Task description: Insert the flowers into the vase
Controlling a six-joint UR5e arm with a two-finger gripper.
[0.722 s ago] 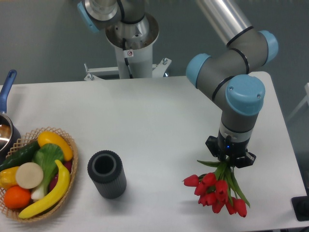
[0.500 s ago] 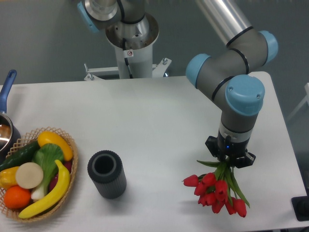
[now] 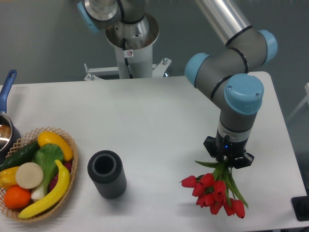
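Our pincer (image 3: 227, 161) clenched on tulip bunch (image 3: 214, 192) stems, blooms hanging above counter (image 3: 159, 121), well right of ribbed black vase (image 3: 106, 173). We judge: carry left, flip stems down, centre over mouth.

a robotics lab: a pedestal-mounted arm (image 3: 227, 72) over a plain white table (image 3: 145, 116) against a grey wall.

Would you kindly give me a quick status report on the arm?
Gripper shut on the flowers, blooms hanging down. Vase upright, mouth open, well apart from them. Bare table between.
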